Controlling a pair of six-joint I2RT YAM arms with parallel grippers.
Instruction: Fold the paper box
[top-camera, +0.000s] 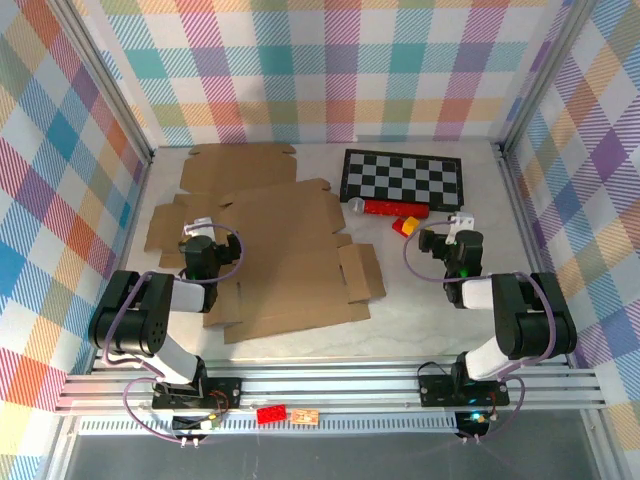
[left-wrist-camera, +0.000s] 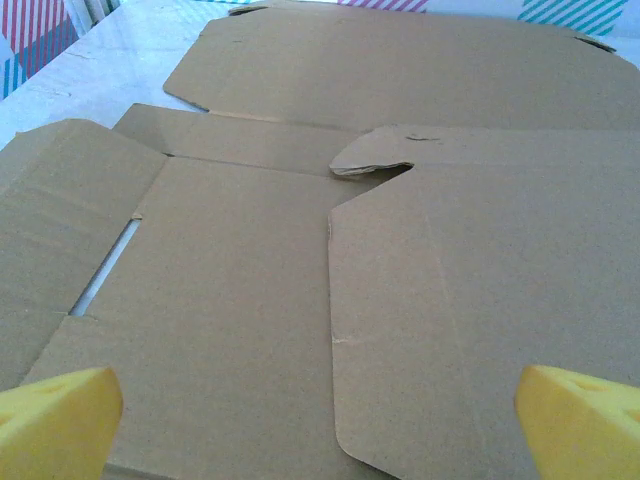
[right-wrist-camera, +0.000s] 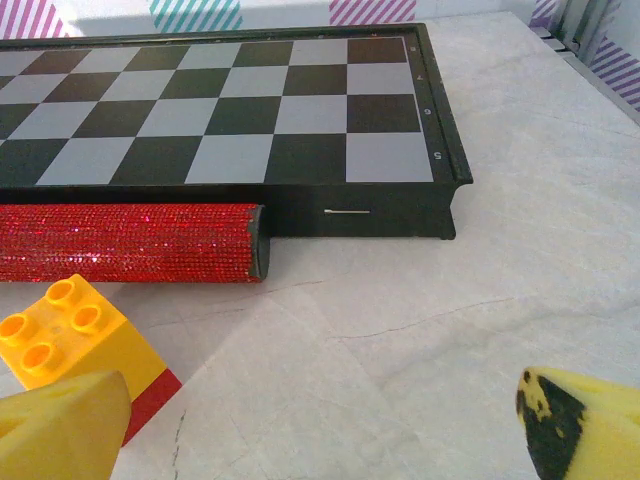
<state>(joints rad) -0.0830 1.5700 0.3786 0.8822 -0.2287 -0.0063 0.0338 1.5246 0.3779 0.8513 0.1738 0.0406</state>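
Box (top-camera: 285, 265) flat, unfolded, centre-left of table; left gripper (top-camera: 212, 236) jaws apart over its 9 o'clock edge; right gripper (top-camera: 447, 232) jaws apart at box's 3 o'clock, near chessboard (top-camera: 403, 178).

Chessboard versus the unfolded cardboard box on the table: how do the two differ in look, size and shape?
The chessboard is checked dark and light inside a black frame; the cardboard box is plain brown. The chessboard is a neat rectangle; the cardboard box has flaps and notches along its outline. The cardboard box covers more of the table than the chessboard does. Both lie flat.
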